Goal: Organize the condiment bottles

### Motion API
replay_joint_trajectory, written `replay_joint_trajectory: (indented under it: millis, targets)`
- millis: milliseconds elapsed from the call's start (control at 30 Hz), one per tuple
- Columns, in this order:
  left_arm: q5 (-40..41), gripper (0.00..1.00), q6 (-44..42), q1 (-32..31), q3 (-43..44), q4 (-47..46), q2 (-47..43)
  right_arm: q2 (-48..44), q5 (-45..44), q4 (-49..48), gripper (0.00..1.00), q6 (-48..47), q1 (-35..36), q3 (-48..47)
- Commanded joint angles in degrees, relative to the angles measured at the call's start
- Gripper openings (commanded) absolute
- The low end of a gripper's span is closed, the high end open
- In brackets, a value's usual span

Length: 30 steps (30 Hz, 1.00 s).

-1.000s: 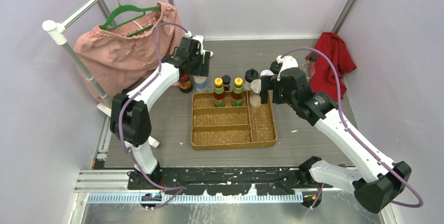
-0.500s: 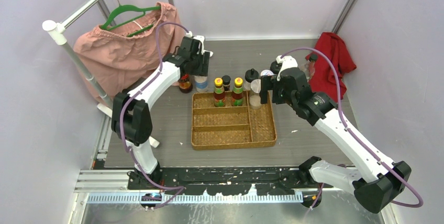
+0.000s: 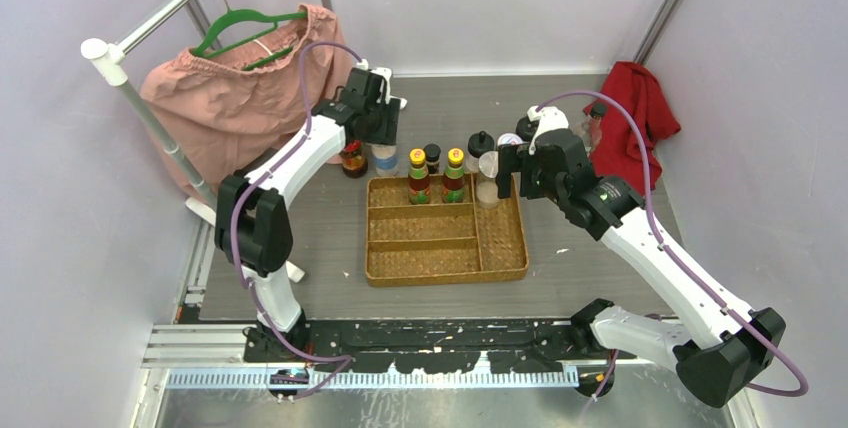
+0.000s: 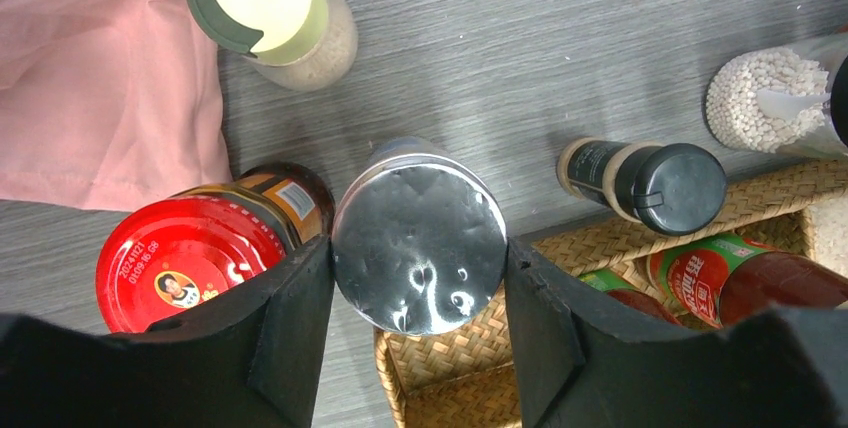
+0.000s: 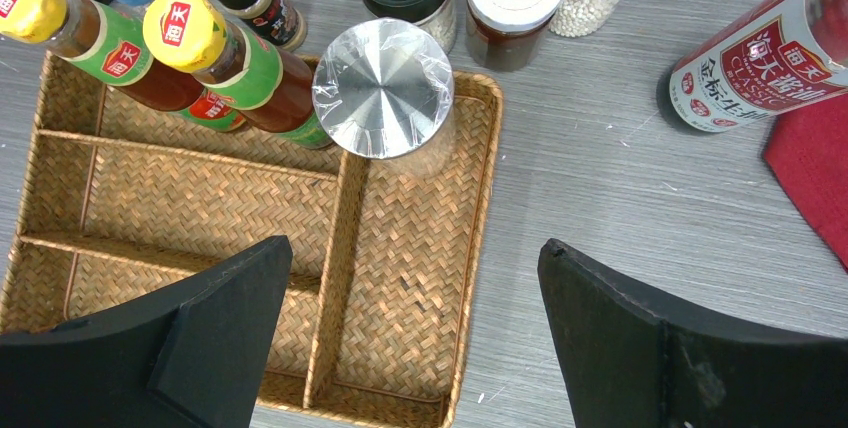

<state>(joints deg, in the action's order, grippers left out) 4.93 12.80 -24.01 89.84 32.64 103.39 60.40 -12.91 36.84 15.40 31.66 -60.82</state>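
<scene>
At the far side of the table, in the top view, the left gripper [image 3: 385,145] hangs over a silver-lidded shaker [image 3: 383,159] that stands on the tabletop just outside the woven tray [image 3: 445,248], at its far left corner. A red-lidded jar [image 3: 352,161] stands just beside the shaker. 2 yellow-capped bottles [image 3: 417,159] stand upright in the tray's far left compartment, and a clear shaker [image 3: 488,186] stands at the far end of the long right compartment. The right gripper [image 3: 503,170] hovers beside that shaker. A pink cloth [image 3: 240,98] lies at the left and a red cloth [image 3: 635,113] at the right.

In the left wrist view, the 2 black fingers [image 4: 290,348] press against opposite sides of the silver-lidded shaker's top, so the gripper has a narrow hold on it. The red-lidded jar touches the left finger. A black-capped bottle [image 4: 650,183] stands near the tray's rim and a pale-capped shaker [image 4: 265,3] stands farther off.

In the right wrist view, the right gripper's fingers [image 5: 230,318] stand wide apart, holding nothing. The clear shaker, silver on top, is below and ahead of them in the tray. A red-and-white labelled bottle [image 5: 760,63] stands outside the tray, near the red cloth.
</scene>
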Motion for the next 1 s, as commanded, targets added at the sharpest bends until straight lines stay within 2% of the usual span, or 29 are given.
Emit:
replay_joint_trajectory:
  millis: [0,333,533,967]
  targets:
    - [0.04,0.57,-1.16,-0.25,4.51,0.8,-1.77,-0.27,0.28,-1.96,1.0,0.07,0.18,-0.62]
    - [-2.18,0.58,-2.42,-0.41,11.27,6.15,-6.32,-0.43,0.39,-2.04,1.0,0.25,0.22,-0.44]
    - [-2.47,0.58,-3.13,-1.93,13.59,12.61,-9.52,-0.56,0.37,-2.12,1.0,0.38,0.17,-0.44]
    - [-1.77,0.58,-2.19,-5.18,5.11,15.31,-19.82,-1.58,0.6,-1.89,1.0,0.8,0.24,-0.42]
